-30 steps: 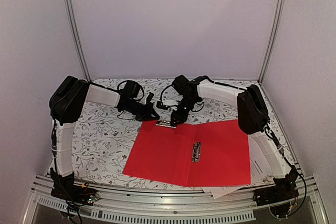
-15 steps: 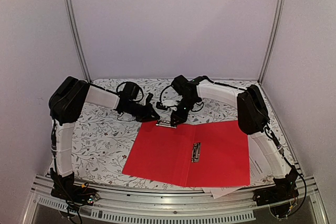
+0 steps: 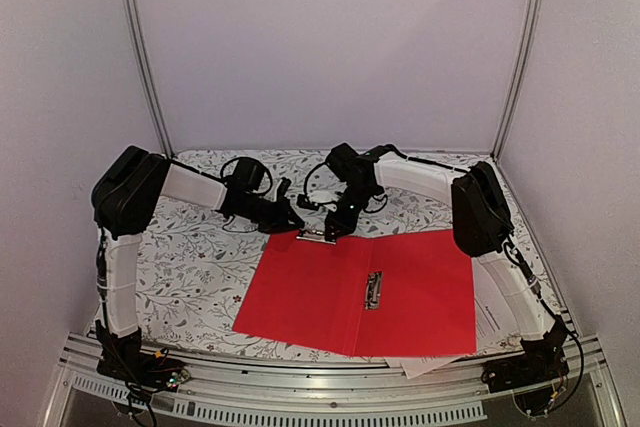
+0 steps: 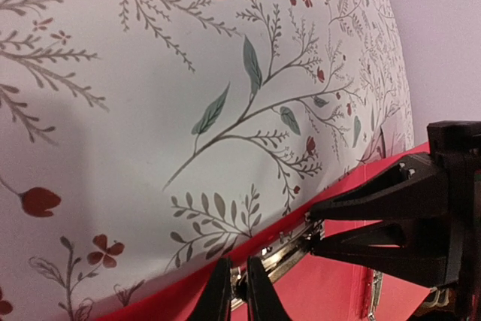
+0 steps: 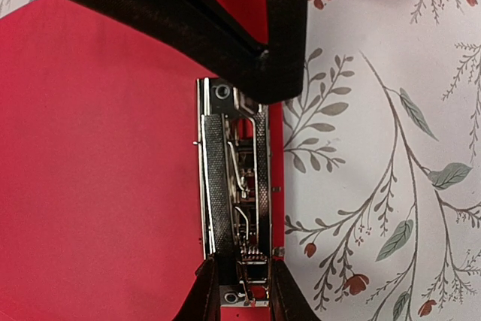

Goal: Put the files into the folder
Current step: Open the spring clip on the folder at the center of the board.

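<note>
The counter point(image 3: 190, 247) carries a cloth with a print of leaves and small red flowers. The folder point(image 3: 300, 297) lies open and flat on it, red inside up, its near edge close to the counter's near rim.

The files point(image 3: 430, 362) lie under the folder. Only white strips of them show past its near right corner and its right edge.

Both arms reach to the left half of the folder's far edge. The left claw point(image 3: 292, 219) comes to this edge from the left. Its fingers point(image 4: 218, 295) are almost pressed together, and their tips sit at the left end of the clip point(image 5: 233, 186). A thin bit of metal shows between them in the left wrist view, but I cannot tell if they really hold it. The right claw point(image 3: 333, 230) comes from the far side of the folder. It pinches the other end of the same clip, one finger point(image 5: 207, 291) on each long side of it.

This clip is a long metal piece and lies along the folder's far edge, wholly on the red, just beside the cloth. A second clip point(image 3: 374, 289) sits on the folder's middle fold, near its centre, apart from both claws.
</note>
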### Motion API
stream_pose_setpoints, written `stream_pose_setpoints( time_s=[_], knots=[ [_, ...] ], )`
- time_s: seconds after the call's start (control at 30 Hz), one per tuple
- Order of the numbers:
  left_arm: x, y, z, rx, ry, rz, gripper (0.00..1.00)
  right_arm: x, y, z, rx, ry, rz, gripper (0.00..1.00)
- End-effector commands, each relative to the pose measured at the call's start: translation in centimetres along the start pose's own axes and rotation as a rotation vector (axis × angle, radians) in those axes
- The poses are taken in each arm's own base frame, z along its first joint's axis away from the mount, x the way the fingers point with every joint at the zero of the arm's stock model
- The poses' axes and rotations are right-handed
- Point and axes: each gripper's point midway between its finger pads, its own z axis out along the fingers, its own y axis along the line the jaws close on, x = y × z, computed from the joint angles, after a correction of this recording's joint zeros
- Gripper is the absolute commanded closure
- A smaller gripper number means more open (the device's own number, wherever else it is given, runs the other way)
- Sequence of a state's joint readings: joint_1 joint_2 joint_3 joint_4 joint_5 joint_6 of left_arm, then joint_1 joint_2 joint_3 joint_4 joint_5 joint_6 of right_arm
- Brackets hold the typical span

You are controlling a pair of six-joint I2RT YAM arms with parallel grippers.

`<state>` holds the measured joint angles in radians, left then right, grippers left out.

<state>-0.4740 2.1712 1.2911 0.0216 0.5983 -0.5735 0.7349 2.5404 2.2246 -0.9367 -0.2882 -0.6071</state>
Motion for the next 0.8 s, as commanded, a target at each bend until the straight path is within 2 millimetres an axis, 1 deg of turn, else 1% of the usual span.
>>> stream_pose_setpoints(
  time_s=[0.0,0.07,0.23,0.43,0.57,0.67,0.77],
  knots=[
    [1.4,0.2,-0.5,-0.008,0.039,-0.035,0.90,4.7,-0.1,3.3,0.018,0.169,0.024,0.87],
    [0.8,-0.2,-0.5,0.013,0.015,-0.024,0.89,4.8,0.0,3.3,0.018,0.173,0.024,0.87],
    [0.7,-0.3,-0.6,0.020,0.009,-0.033,0.90,4.8,0.0,3.3,0.019,0.174,0.022,0.88],
    [0.5,0.1,-0.7,0.015,0.003,-0.045,0.98,4.8,-0.1,3.3,0.021,0.175,0.018,0.88],
    [0.7,0.6,-0.6,-0.002,0.011,-0.050,1.00,4.8,-0.2,3.3,0.026,0.176,0.018,0.88],
    [1.1,1.3,-0.5,-0.034,0.017,-0.055,1.00,4.9,-0.2,3.4,0.028,0.179,0.019,0.89],
    [2.4,2.5,-0.5,-0.097,0.047,-0.071,1.00,4.9,-0.3,3.4,0.030,0.181,0.018,0.89]
  ],
)
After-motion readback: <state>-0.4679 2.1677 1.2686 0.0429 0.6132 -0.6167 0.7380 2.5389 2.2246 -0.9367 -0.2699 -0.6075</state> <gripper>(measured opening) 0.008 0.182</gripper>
